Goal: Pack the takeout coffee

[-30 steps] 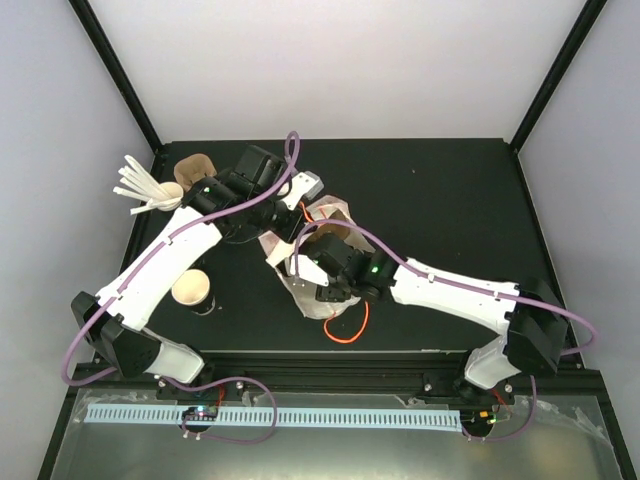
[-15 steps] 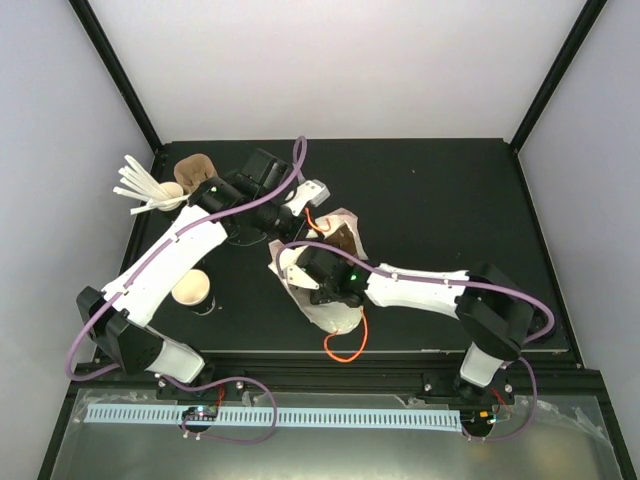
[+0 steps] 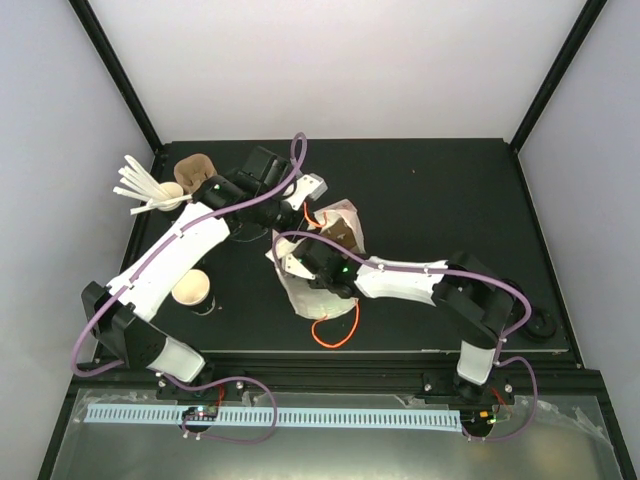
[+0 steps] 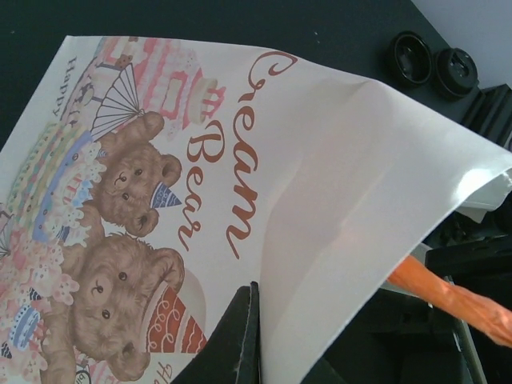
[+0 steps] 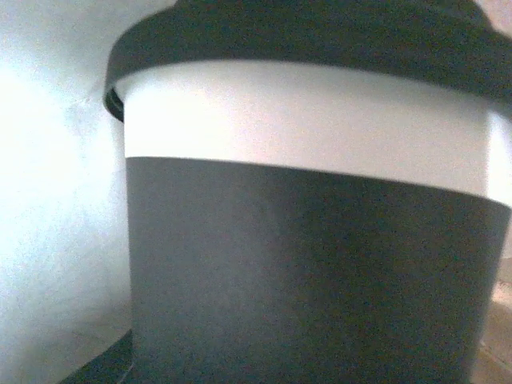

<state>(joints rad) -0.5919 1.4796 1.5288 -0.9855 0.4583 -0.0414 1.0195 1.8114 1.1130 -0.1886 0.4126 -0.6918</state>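
Grasping the takeout coffee cup [image 5: 304, 264] in the paper bag [image 4: 320, 200] is the step you are working through. The cup is sitting inside the bag's mouth, with white paper glowing just beside it on the left of the right wrist view. Your left gripper [image 3: 316, 203] is pinching the bag's upper edge, jaws clenched on the paper, and holding the mouth open. Aim to be holding that lip high and taut so the lid [image 5: 320, 32] is not snagging it.

Your right gripper [image 3: 303, 268] is reaching into the bag. Its fingers are not showing, so I cannot tell whether they are clamped on the cup. Be closing on the cup slowly, gripping it firmly before moving it.

The cup's long axis is running top to bottom in the wrist view, leaning slightly, with the lid end pointing up-frame. From overhead it is hidden, so its true tilt is unclear.
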